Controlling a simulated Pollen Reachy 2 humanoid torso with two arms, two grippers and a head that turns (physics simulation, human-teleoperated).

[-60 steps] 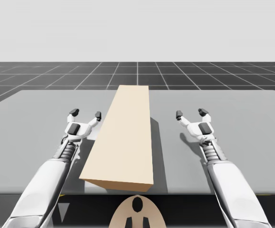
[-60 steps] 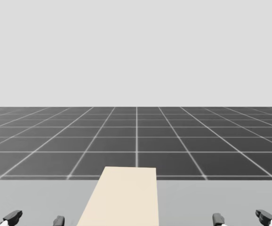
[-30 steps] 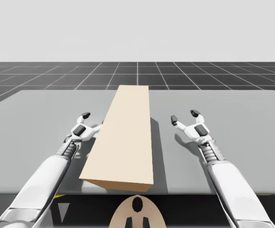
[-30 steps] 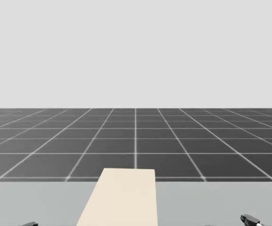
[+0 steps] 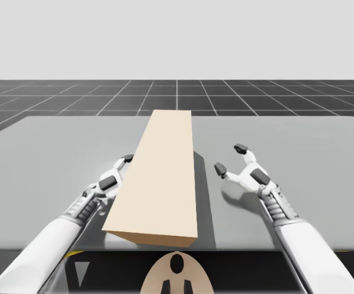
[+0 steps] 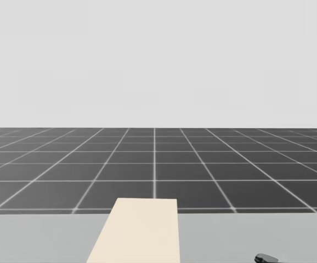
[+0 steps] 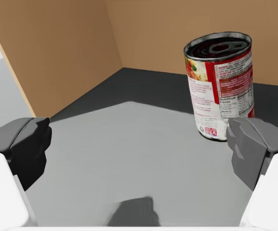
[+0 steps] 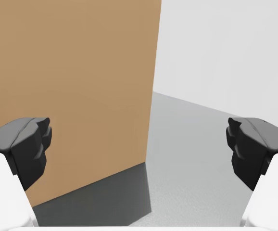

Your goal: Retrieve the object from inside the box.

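Tan box [image 5: 158, 177] on table [image 5: 299, 141], left gripper [image 7: 139, 144] spread at its open side, red can [image 7: 219, 86] upright inside ahead of it, right gripper [image 5: 230, 158] spread, facing box's outer wall

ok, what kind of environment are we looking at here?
Most likely a bare simulator test scene, not a real room: a plain grey table, a dark grid floor running to a blank horizon, and a tan box holding a red-and-white can.

Red can [image 7: 219, 89] label — print illegible
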